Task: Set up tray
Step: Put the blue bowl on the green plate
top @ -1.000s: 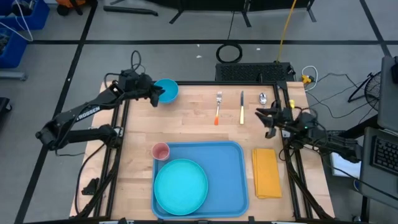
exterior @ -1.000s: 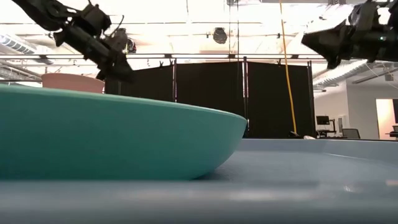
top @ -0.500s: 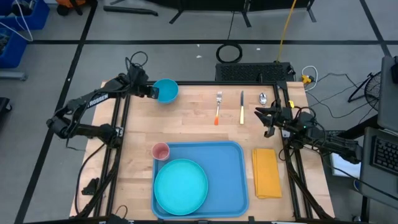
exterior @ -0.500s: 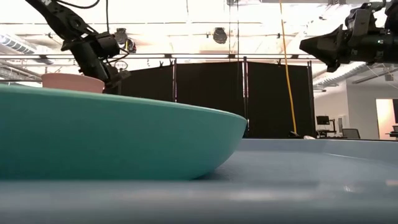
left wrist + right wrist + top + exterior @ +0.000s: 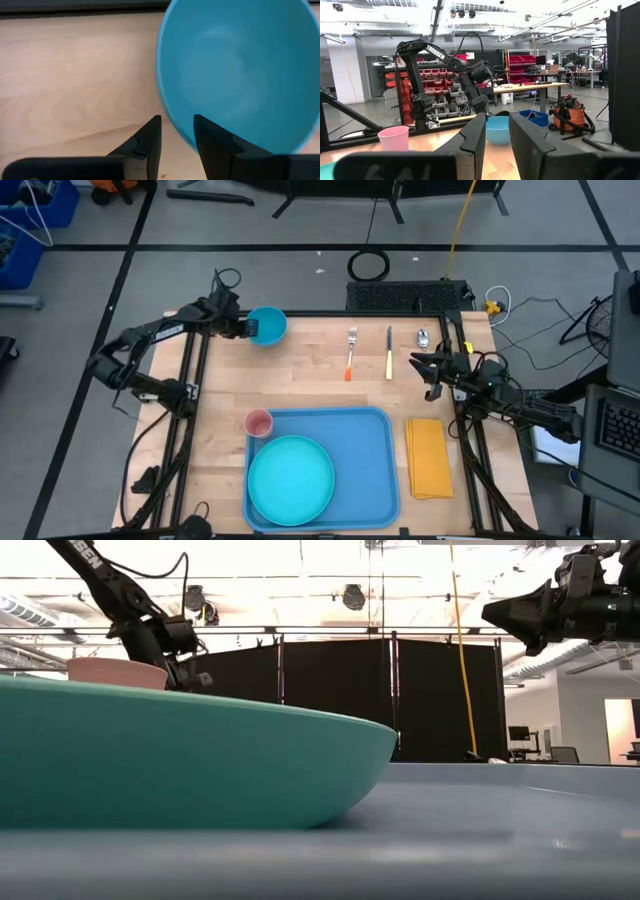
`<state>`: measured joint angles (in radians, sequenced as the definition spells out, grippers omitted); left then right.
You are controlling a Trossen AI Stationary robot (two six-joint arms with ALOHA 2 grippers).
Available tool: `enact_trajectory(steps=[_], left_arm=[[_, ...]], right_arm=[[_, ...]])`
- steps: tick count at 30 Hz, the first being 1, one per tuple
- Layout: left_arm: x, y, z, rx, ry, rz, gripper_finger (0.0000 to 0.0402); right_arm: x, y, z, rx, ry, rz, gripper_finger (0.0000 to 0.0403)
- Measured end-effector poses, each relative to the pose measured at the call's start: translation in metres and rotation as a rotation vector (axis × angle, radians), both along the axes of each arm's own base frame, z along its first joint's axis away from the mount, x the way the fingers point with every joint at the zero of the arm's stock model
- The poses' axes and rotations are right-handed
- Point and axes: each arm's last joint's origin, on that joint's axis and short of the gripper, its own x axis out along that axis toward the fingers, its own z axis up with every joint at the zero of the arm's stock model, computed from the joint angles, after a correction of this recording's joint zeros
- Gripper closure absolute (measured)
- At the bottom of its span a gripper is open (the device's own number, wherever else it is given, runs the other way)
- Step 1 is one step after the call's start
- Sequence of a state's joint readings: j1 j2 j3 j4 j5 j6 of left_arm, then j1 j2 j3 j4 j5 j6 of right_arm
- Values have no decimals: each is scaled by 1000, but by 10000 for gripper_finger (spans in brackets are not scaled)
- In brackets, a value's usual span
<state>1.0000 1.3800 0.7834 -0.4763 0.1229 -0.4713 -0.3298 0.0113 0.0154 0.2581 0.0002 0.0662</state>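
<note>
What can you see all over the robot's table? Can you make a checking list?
Surface: wooden table, bare between items.
Job's things: light-blue tray at the near edge, teal plate on it; pink cup in its corner.
Clutter: blue bowl, fork, knife, spoon along the far edge; yellow napkin beside the tray.
Grippers: left gripper jaws straddling the bowl's rim, a gap showing; right gripper hovering beside the knife, jaws apart, empty.
Cables: coil on the floor behind the table.
Surroundings: shelves with red bins, dark curtain.
</note>
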Motion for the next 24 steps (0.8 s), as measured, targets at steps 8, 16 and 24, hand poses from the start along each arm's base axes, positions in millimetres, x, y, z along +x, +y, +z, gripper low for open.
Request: enact_trajectory(steps=[8, 16, 24], left_arm=[[5, 3, -11, -4, 45, -41, 326], [17, -11, 12, 104, -43, -159, 394], [29, -87, 82, 219, -387, -454, 394]], right_arm=[[0, 0, 0, 0, 0, 0, 325], [0, 0, 0, 0, 1, 0, 325], [0, 0, 0, 0, 0, 1, 325]])
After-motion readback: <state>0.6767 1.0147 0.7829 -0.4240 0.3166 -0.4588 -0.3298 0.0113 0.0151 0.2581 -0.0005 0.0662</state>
